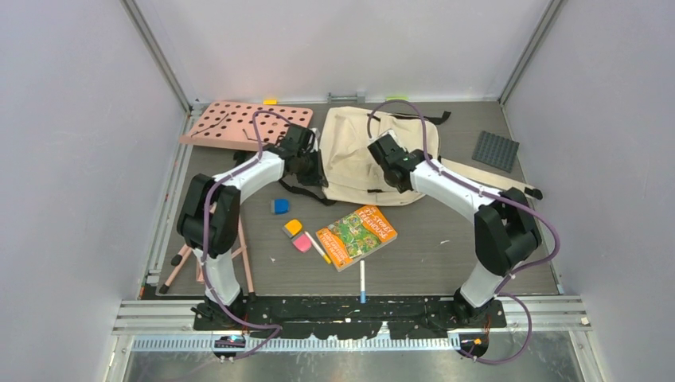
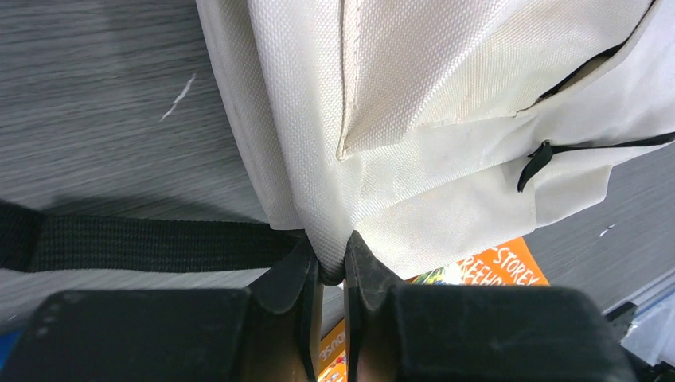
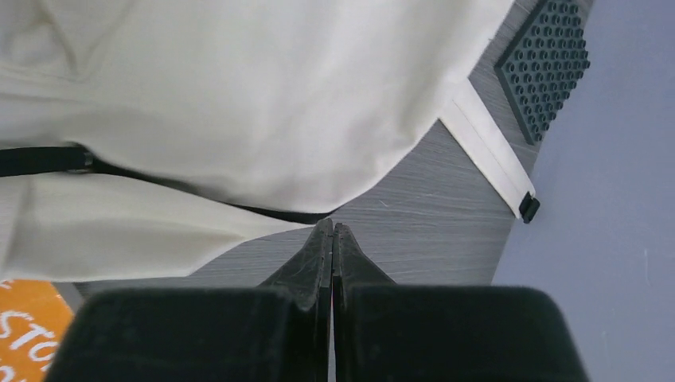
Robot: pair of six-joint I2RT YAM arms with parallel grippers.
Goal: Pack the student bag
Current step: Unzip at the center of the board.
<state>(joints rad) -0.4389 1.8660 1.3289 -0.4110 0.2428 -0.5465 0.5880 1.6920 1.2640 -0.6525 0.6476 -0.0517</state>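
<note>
The cream student bag (image 1: 362,151) lies at the back middle of the table, with black straps at its near left. My left gripper (image 1: 313,165) is at its left edge; in the left wrist view (image 2: 333,259) it is shut on a fold of the bag's fabric (image 2: 334,239), next to a black strap (image 2: 143,243). My right gripper (image 1: 382,151) is over the bag's middle right; in the right wrist view (image 3: 331,231) its jaws are shut and empty, just off the bag's edge (image 3: 239,119). An orange book (image 1: 356,235) lies in front of the bag.
A pink perforated board (image 1: 247,123) lies at back left, a dark studded plate (image 1: 495,150) at back right. A blue eraser (image 1: 279,206), an orange one (image 1: 293,228), a pink one (image 1: 302,243), and two pens (image 1: 362,280) lie near the book. A small wooden easel (image 1: 191,259) stands at the left.
</note>
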